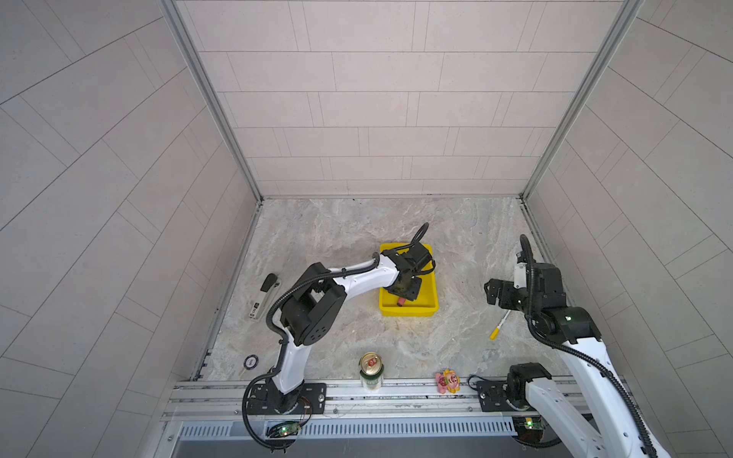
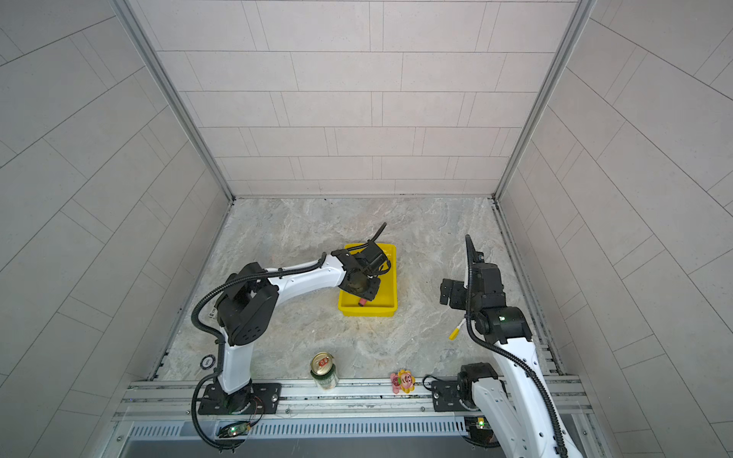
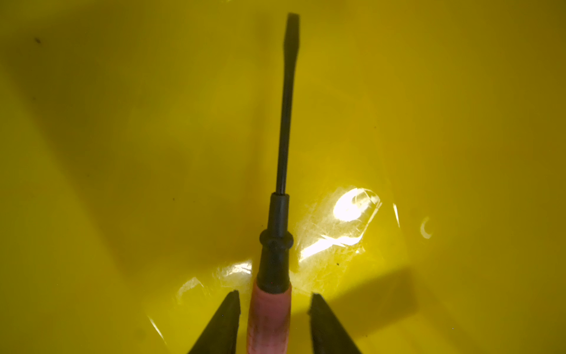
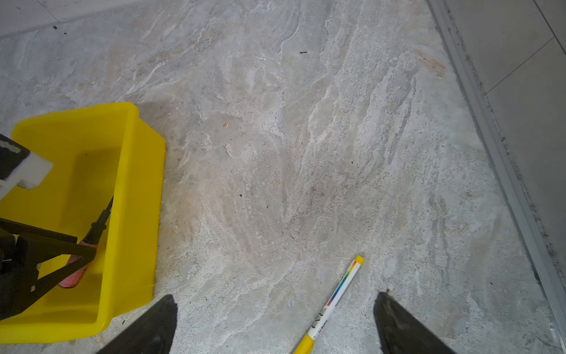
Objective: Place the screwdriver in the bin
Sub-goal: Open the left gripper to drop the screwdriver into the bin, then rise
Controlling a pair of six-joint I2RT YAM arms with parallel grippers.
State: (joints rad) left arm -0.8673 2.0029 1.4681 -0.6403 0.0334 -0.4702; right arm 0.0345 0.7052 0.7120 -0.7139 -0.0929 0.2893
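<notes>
No lettering can be read anywhere. In a top view, at the left of the frame, the silver tool with a black handle [image 1: 264, 297] carries a white label, its print too small to read. At lower left, a round disc [image 1: 251, 361] shows blurred markings. At bottom centre, the can [image 1: 371, 370] has an illegible green label. In the right wrist view, the white pen [image 4: 333, 302] bears blurred dark print.

Marbled tabletop [image 1: 357, 230] — yellow bin [image 1: 408, 314], pen [image 1: 499, 327], black-handled silver tool [image 1: 263, 296], round disc [image 1: 251, 361] upon it.
</notes>
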